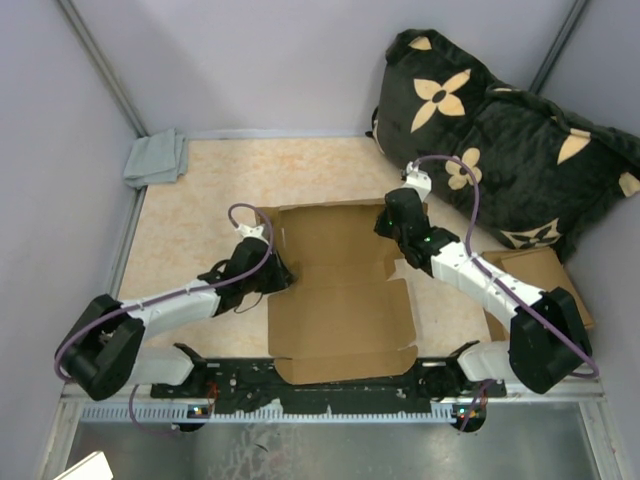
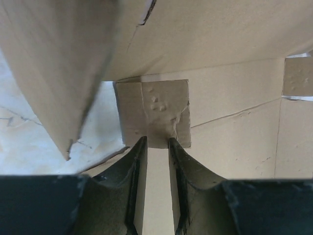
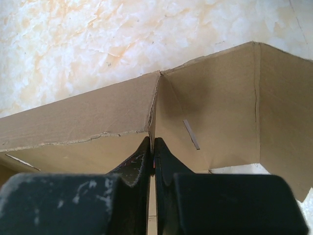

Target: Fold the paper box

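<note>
A black cushion (image 1: 500,140) with tan flowers is propped in the far right corner of the marbled table (image 1: 220,180). A grey cloth (image 1: 157,158) is bunched in the far left corner. Flat cardboard pieces (image 1: 545,268) are stacked at the right edge, near the cushion.

Brown paper box (image 1: 345,300) lies open (side flaps raised).

1. Far edge of the table (image 1: 300,170): an open strip between the grey cloth (image 1: 157,158) in the far left corner and the black pillow (image 1: 510,150) in the far right corner.
2. The paper box (image 1: 340,300) blocks the middle; the cardboard stack (image 1: 550,268) crowds the right edge.
</note>
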Controlling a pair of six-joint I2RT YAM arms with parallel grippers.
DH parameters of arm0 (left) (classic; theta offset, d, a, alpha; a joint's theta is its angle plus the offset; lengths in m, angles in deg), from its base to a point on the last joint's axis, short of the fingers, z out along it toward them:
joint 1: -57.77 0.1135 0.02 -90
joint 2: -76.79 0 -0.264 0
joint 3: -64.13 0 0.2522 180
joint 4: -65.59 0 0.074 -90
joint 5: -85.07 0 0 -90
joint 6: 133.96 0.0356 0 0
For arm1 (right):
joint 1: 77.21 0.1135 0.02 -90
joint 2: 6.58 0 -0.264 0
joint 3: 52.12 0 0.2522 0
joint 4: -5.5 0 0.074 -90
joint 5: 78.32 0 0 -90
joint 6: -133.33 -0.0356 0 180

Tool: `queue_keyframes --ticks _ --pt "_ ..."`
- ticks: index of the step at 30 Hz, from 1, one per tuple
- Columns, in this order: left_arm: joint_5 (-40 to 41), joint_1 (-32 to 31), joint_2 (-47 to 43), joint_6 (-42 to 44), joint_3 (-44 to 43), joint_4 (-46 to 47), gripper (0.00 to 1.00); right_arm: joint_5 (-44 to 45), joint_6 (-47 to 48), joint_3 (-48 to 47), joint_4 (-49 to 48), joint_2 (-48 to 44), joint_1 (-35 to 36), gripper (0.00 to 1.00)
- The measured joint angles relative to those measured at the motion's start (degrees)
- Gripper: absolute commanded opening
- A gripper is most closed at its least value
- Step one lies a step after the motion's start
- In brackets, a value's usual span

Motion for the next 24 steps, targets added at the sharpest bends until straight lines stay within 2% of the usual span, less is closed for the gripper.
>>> queue_keyframes --ticks 8,16,19,24 --pt "1.55 -1.51 7.87 -0.39 -2.03 1.57 0.28 -0.22 0.0 0.72 -0.63 0.0 0.0 0.04" --pt "2.73 -1.79 9.46 -0.48 -3.87 1.05 0.31 -0.15 0.0 0.72 -1.01 -0.02 -0.42 0.04" --pt "3.89 -1.99 7.32 -0.11 -4.31 -2.01 0.33 -0.26 0.0 0.72 -0.98 0.0 -0.39 0.04" --pt "9.05 -1.99 -3.87 1.25 -6.29 -11.08 0.38 -0.13 -0.04 0.72 -0.94 0.0 -0.39 0.04"
